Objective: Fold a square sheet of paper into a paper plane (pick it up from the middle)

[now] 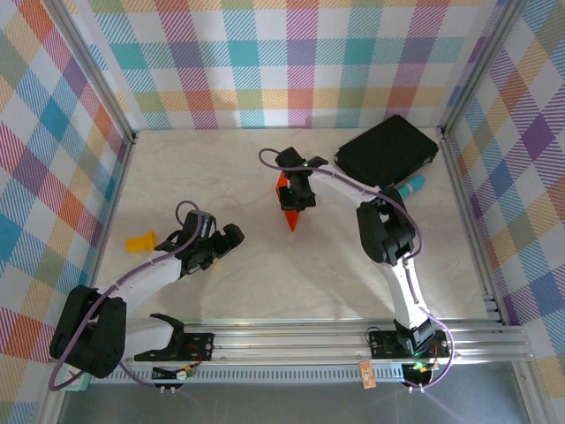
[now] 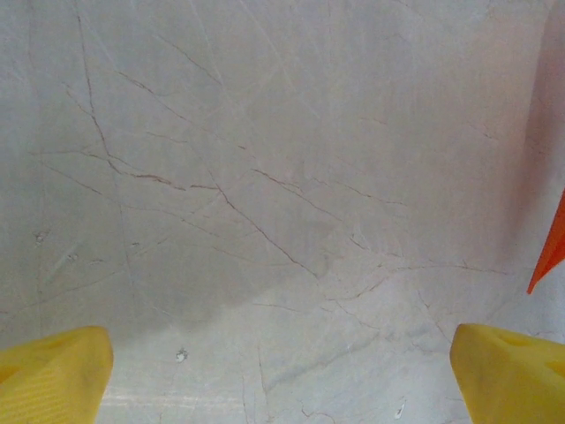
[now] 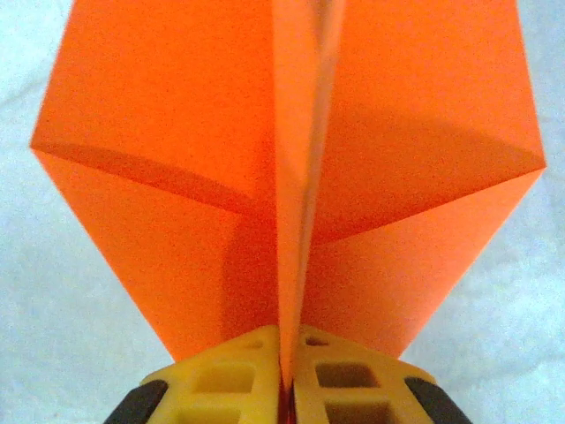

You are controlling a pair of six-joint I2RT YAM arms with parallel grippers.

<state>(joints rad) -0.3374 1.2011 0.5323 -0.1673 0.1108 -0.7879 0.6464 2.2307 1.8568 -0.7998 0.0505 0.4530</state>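
From the top camera, the right gripper point(image 1: 297, 196) sits near the middle of the table point(image 1: 265, 291), closed on the paper plane point(image 1: 291, 217), whose pointed orange tip juts out below the fingers toward the arm bases. The black pad point(image 1: 387, 150) lies in the far right corner, apart from the plane, with a teal cylinder point(image 1: 411, 186) just beside its near edge. The left gripper point(image 1: 231, 237) hovers over bare table to the plane's left, and a small yellow object point(image 1: 141, 240) rests near the left wall. In the left wrist view, the left gripper point(image 2: 282, 371) is spread wide, its yellow fingertips point(image 2: 53, 375) at opposite lower corners with nothing but marbled table between them; a sliver of the orange plane point(image 2: 552, 252) shows at the right edge. In the right wrist view, the right gripper point(image 3: 287, 375) is pressed shut on the plane's centre ridge point(image 3: 296, 177), and the wings point(image 3: 168, 177) fan out to both sides above the table.
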